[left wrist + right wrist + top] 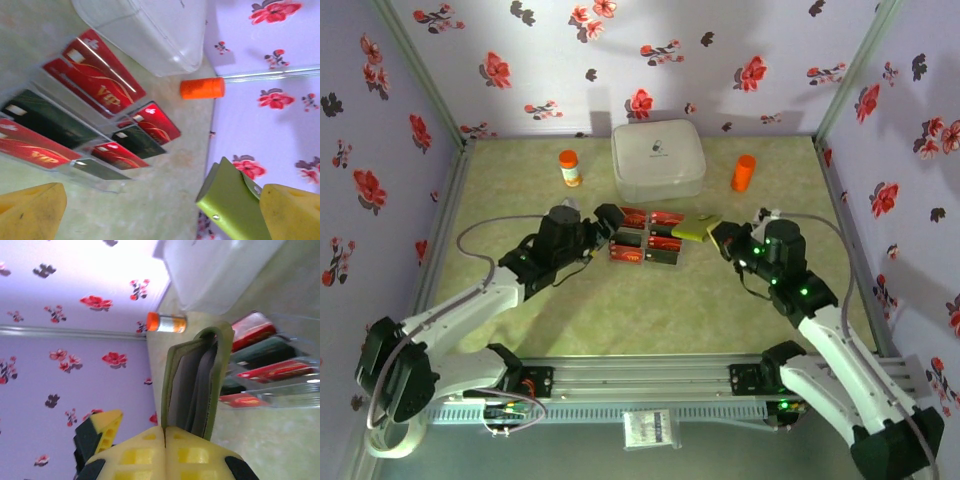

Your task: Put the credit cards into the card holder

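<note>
Several credit cards (646,238), red and dark, sit in slanted rows in a clear rack mid-table; the left wrist view shows them close (102,90). My left gripper (610,222) is open just left of them, its yellow fingers (30,210) wide apart with nothing between. The olive-green card holder (694,228) is lifted just right of the cards. My right gripper (722,240) is shut on one edge of it. In the right wrist view the card holder (192,385) gapes open, grey inside, above the gripper (165,432). It also appears in the left wrist view (230,205).
A large white rounded case (658,158) stands behind the cards. An orange-capped bottle (569,167) is to its left and an orange cylinder (744,172) to its right. Flowered walls close in on three sides. Bare green mat (650,310) lies in front of the cards.
</note>
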